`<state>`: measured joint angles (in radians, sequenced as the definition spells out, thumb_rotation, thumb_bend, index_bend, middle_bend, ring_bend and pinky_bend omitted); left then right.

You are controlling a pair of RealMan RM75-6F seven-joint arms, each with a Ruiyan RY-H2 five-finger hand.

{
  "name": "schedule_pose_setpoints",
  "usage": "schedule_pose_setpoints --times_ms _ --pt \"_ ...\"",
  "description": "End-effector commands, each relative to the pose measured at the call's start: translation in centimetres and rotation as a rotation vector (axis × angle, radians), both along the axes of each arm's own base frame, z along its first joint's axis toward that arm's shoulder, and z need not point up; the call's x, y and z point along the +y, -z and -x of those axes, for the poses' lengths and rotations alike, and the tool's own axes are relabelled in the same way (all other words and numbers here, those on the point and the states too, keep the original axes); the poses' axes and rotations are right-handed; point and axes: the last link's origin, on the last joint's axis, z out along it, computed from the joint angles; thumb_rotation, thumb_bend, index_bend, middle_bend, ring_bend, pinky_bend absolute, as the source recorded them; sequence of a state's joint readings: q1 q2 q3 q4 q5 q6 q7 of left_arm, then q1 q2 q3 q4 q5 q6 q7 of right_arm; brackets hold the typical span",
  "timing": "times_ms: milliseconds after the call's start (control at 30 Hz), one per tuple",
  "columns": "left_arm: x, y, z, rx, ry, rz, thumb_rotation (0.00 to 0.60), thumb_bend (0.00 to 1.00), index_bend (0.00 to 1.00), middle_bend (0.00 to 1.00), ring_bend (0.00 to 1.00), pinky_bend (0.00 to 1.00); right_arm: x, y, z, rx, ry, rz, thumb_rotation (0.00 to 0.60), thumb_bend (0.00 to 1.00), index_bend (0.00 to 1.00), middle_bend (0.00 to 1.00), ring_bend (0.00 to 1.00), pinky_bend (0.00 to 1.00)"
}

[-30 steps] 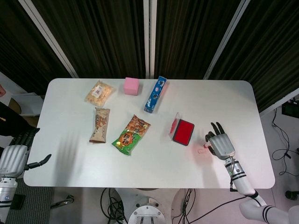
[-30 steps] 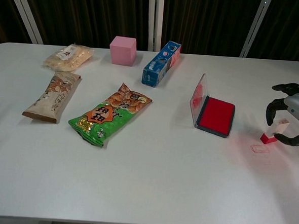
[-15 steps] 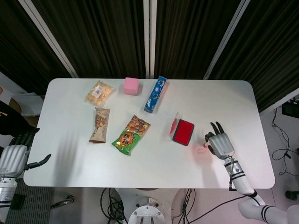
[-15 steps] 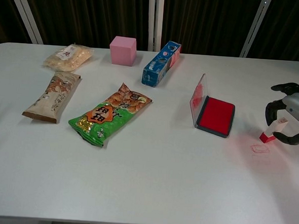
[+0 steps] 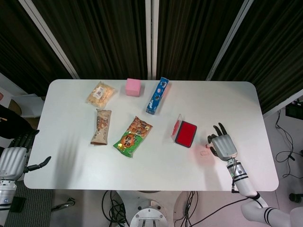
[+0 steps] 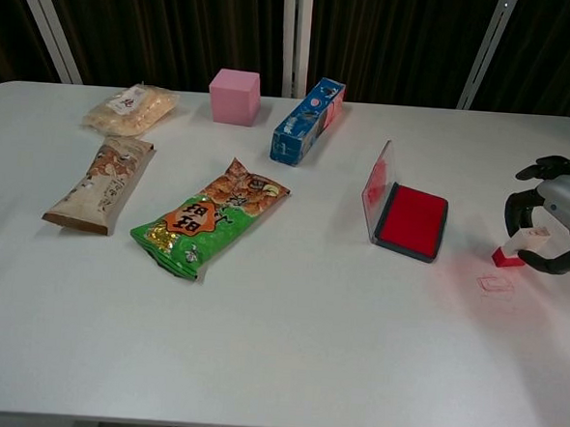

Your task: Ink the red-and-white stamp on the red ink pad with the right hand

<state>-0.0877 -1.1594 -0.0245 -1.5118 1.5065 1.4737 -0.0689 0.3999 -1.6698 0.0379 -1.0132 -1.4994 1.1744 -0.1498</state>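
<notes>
**Stamp in hand, inking not yet done**

We hold the red-and-white stamp (image 6: 521, 245) in the right hand (image 6: 556, 220), with its fingers (image 6: 520, 204) curled around the white upper body and the thumb closing from below. The stamp sits tilted, its red base on the tabletop (image 6: 287, 339), to the right of the red ink pad (image 6: 412, 221) and apart from it. We judge the pickup not yet complete; the lift, the carry to the pad, the press onto the ink and the lift-off remain. A faint red rectangular outline (image 6: 495, 283) lies on the tabletop just beside the stamp (whether it is a printed mark or only a reflection, we cannot tell).

The left hand (image 5: 16, 158) rests off the tabletop's left edge, fingers spread and holding nothing.

Materials and shapes:
- Stamp: small, blocky, rigid, white above and red below.
- Ink pad: shallow dark tray with a flat, matte red felt-like surface; its clear hinged lid (image 6: 375, 187) stands upright along the left side, so we should approach from the right or from above.
- Tabletop: smooth, white, slightly glossy, with rounded corners.
- Other items: a crinkly green snack bag (image 6: 207, 220), a brown wrapper (image 6: 101, 181), a pale translucent pouch (image 6: 131, 107), a soft-looking pink cube (image 6: 235, 96) and a blue carton (image 6: 308, 120), all well apart from the pad.
</notes>
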Motion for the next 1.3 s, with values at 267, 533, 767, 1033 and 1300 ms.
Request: schedule_pose_setpoints --times_ms 267,533,767,1033,1300 --pt "0.0 0.0 -0.1 0.0 0.003 -0.001 0.289 0.17 0.11 0.12 0.12 0.21 -0.4 -1.2 -0.5 -0.039 -0.009 0.032 0.6 0.3 0.62 0.54 0.16 0.0" --pt "0.1 -0.1 -0.2 0.001 0.005 0.0 0.288 0.17 0.11 0.12 0.12 0.21 -2.4 -3.2 -2.8 -0.081 -0.059 0.052 0.6 0.32 0.64 0.54 0.42 0.55" --pt "0.1 0.0 0.0 -0.002 -0.004 0.003 0.29 0.17 0.11 0.12 0.12 0.21 -3.6 -2.3 -5.5 -0.058 -0.098 -0.044 0.6 0.34 0.64 0.54 0.67 0.9" --pt "0.1 -0.2 0.4 -0.002 -0.011 -0.001 0.291 0.17 0.11 0.12 0.12 0.21 -5.0 -0.3 -7.6 -0.039 -0.085 -0.104 0.6 0.34 0.65 0.55 0.69 0.92" --pt "0.2 -0.1 0.9 -0.01 -0.023 -0.002 0.291 0.17 0.11 0.12 0.12 0.21 -6.1 1.4 -9.2 -0.015 -0.081 -0.141 0.6 0.34 0.66 0.56 0.69 0.92"
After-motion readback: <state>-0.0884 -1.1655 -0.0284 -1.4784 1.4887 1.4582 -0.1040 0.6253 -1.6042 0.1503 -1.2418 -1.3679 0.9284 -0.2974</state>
